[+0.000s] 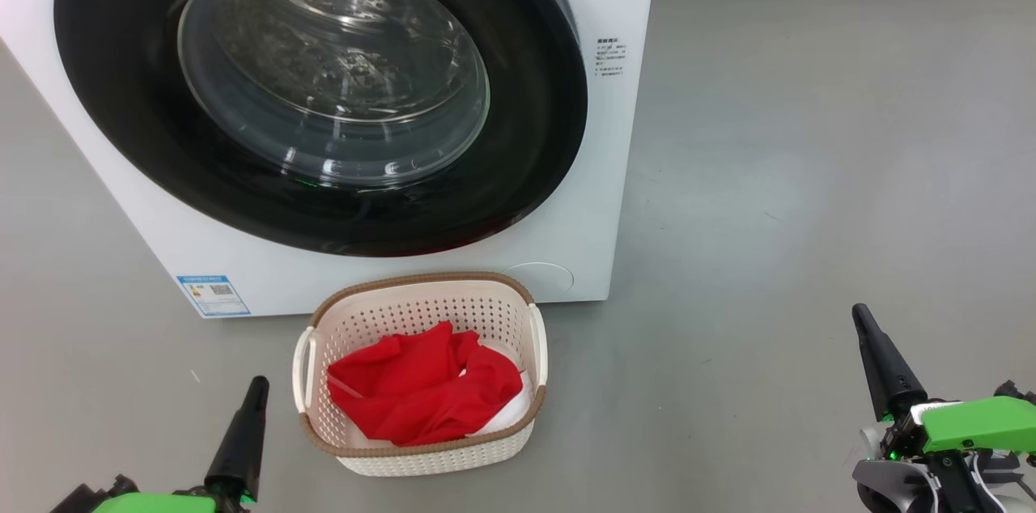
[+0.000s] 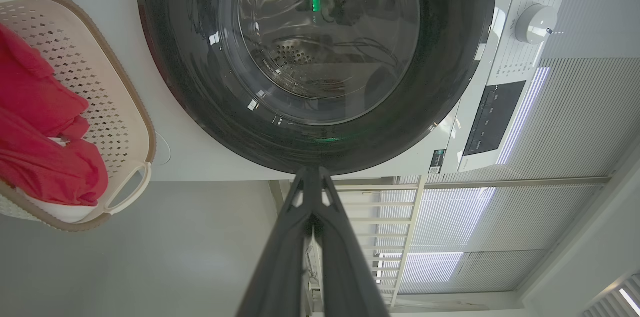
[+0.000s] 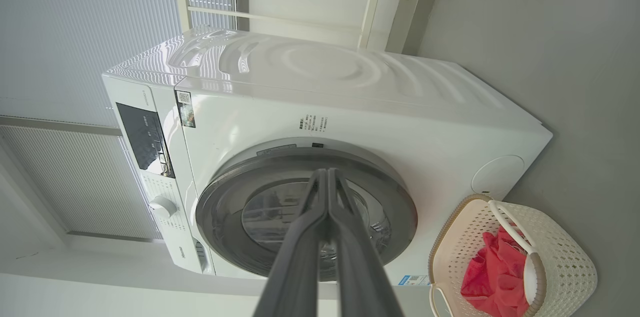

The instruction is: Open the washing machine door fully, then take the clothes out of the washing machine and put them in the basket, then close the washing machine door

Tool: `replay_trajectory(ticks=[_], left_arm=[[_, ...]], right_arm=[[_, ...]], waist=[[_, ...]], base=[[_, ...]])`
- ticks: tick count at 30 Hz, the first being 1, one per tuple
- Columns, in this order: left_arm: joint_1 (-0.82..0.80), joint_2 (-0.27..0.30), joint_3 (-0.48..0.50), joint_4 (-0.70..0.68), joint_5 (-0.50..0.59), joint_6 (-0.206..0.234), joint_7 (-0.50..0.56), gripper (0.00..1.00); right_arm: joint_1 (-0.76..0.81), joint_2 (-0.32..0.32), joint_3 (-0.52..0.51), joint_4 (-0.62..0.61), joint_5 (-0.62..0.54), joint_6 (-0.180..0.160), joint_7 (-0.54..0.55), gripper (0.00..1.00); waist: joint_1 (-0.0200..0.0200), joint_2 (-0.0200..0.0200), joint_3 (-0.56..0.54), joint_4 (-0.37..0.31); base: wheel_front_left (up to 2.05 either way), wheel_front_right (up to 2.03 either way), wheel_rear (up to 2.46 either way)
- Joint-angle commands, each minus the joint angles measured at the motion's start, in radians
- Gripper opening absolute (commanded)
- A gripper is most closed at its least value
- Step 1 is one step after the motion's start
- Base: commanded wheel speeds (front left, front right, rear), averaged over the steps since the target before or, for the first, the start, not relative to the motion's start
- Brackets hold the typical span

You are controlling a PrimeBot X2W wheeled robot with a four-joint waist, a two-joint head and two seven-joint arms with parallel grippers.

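washing machine door (image 1: 332,68) looks shut on washing machine (image 1: 619,173); clothes (image 1: 421,387) in basket (image 1: 421,280) just before machine. left gripper (image 1: 243,424), right gripper (image 1: 881,359) pressed together, empty, short of machine. likely done: confirm latch, avoid basket.

The smooth grey floor (image 1: 809,173) carries the white washing machine (image 1: 603,197) at eleven o'clock and the cream basket (image 1: 437,460) at six, just beside its front.
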Motion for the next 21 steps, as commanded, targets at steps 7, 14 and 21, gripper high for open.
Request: replay_trajectory(ticks=[7, 14, 21], left_arm=[[-0.044, 0.009, 0.036, -0.020, 0.009, -0.010, 0.006, 0.00], [-0.044, 0.008, 0.037, -0.020, 0.010, -0.010, 0.007, 0.00], [-0.044, 0.008, 0.038, -0.020, 0.011, -0.010, 0.007, 0.00]], right_arm=[[-0.044, -0.007, 0.017, -0.025, 0.003, -0.001, 0.003, 0.00], [-0.044, -0.007, 0.016, -0.025, 0.003, -0.001, 0.004, 0.00], [-0.045, -0.006, 0.016, -0.024, 0.002, -0.001, 0.005, 0.00]], waist=[[-0.0001, 0.0000, 0.000, 0.000], [-0.0001, 0.0000, 0.000, 0.000], [-0.0001, 0.0000, 0.000, 0.000]], base=[[0.00, 0.00, 0.00], [0.00, 0.00, 0.00], [0.00, 0.00, 0.00]])
